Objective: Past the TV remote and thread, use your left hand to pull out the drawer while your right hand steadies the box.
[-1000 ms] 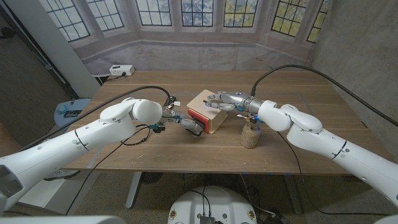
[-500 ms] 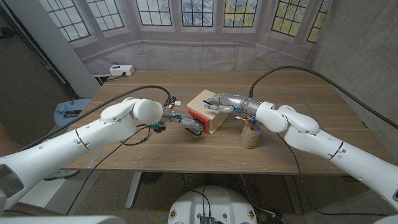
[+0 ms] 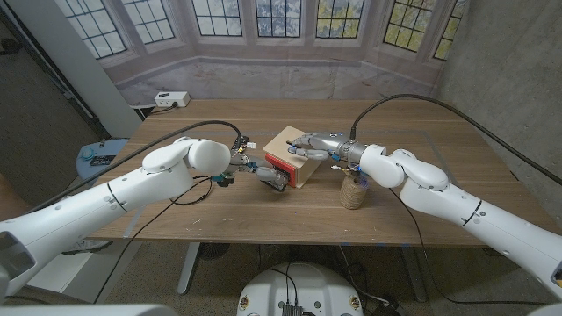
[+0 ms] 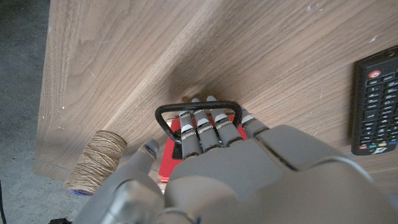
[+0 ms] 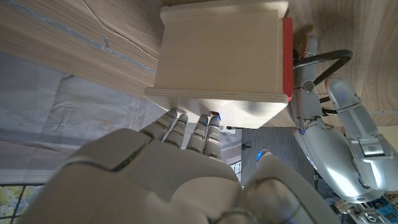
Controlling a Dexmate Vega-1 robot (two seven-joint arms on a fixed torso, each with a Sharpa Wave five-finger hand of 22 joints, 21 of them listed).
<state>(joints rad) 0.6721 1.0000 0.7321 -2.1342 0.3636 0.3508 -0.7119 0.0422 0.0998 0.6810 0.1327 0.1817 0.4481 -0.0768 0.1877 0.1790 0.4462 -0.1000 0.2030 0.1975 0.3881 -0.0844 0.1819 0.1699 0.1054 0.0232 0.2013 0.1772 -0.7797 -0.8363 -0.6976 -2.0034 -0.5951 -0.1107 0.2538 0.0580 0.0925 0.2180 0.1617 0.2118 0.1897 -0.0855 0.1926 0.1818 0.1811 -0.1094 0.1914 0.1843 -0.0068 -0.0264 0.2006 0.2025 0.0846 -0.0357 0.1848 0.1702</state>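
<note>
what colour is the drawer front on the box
Red, with a black wire handle; the drawer front shows best in the left wrist view.

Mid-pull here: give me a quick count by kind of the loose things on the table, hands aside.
Wooden box with red drawer: 1
Twine spool: 1
TV remote: 1
White power strip: 1
Total: 4

The left hand covers most of the red drawer. The TV remote is cut by the picture's edge, its button labels too small to read.
</note>
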